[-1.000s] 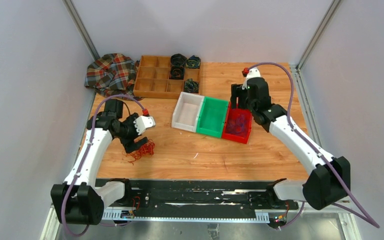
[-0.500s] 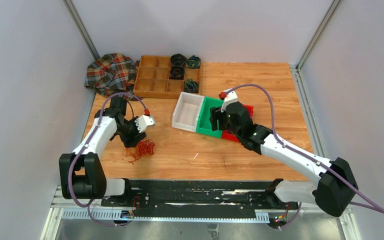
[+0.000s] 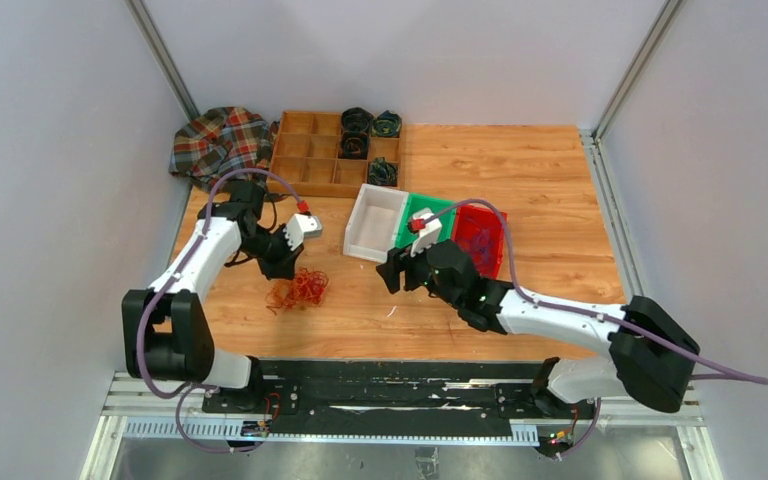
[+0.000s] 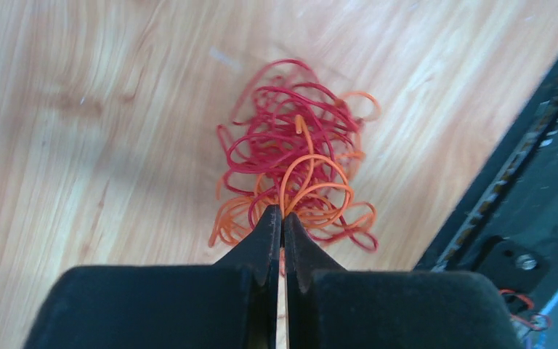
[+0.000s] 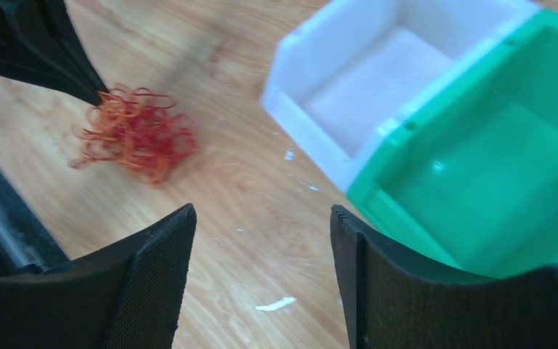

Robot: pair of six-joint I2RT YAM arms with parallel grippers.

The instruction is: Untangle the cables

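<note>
On the wooden tabletop (image 3: 540,170), front-left, the cables (image 4: 290,160) lie bunched. An orange strand (image 4: 314,161) is pinched by the closed left fingers (image 4: 261,240); a red loop (image 4: 258,142) should be taken by the wide-spread right fingers (image 5: 156,269) and drawn apart slowly.

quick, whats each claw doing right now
left claw: closed, tips pinching an orange strand of the cables
right claw: open, holding nothing

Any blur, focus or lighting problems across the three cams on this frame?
Top external: sharp, evenly lit, soft shadows only. Left wrist: cables crisp, closed left gripper a dark silhouette. Right wrist: white bin and green bin smeared soft, right gripper pads sharp.
</note>
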